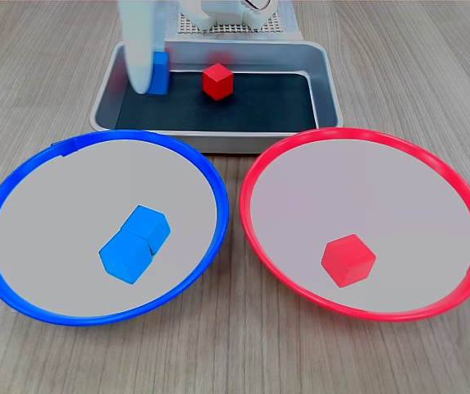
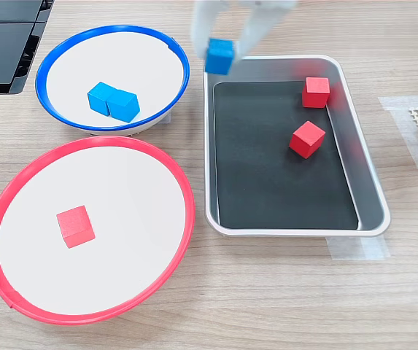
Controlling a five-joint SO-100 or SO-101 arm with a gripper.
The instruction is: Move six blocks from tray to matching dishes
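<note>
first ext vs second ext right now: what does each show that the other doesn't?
Only the first exterior view: a white mesh panel behind the tray.

Only the second exterior view: a second red block in the tray, which the first hides; black panels at its top left; clear tape by the tray.

Both: the gripper shut on a blue block lifted over the tray's edge, two blue blocks in the blue dish, one red block in the red dish.
</note>
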